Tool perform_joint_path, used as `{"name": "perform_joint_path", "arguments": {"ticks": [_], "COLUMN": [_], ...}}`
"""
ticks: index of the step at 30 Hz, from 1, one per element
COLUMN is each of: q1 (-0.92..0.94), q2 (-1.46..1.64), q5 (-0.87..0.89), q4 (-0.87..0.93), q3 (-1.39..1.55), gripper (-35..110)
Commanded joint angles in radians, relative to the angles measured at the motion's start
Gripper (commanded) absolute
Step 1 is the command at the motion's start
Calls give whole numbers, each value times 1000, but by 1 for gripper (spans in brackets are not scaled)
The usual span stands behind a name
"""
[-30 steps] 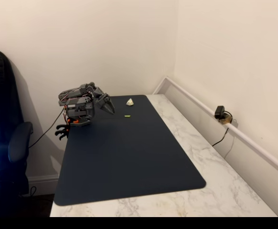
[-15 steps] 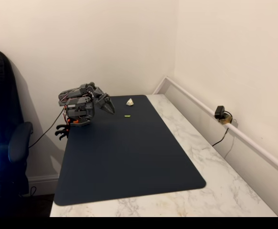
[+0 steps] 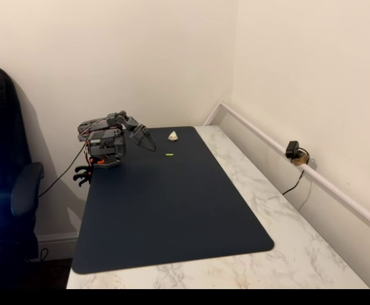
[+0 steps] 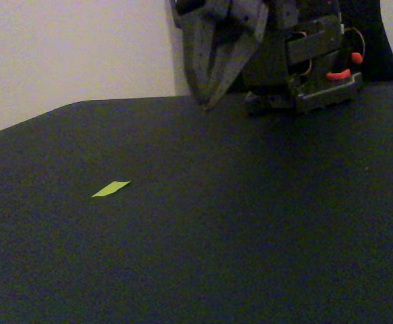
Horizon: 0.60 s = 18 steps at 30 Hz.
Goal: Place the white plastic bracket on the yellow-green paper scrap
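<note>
The white plastic bracket (image 3: 173,135) (tiny, perhaps tilted) lies beyond the yellow-green paper scrap (image 4: 111,189).

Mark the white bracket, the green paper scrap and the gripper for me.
white plastic bracket (image 3: 173,135): fixed view, its middle.
yellow-green paper scrap (image 4: 111,189): fixed view, its middle.
gripper (image 3: 152,148): fixed view, at the fingertips.

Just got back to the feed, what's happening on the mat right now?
Nothing is being handled yet. The gripper hangs above the far end of the dark mat, close to the arm's base, holding nothing, with its fingers drawn to a point. The white plastic bracket sits near the mat's far edge, to the right of the gripper in a fixed view. The yellow-green paper scrap lies flat just in front of it, apart and bare.
</note>
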Motion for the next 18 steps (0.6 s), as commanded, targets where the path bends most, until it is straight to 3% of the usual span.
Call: {"name": "perform_joint_path", "arguments": {"ticks": [1, 7, 16, 18], "q1": [-3, -11, -54, -32], "q2": [32, -64, -621, -699], "q5": [-101, -147, -167, -127], "q4": [23, -35, -112, -46], "q3": [-146, -299, -693, -807], "gripper": [0, 0, 0, 0]}}
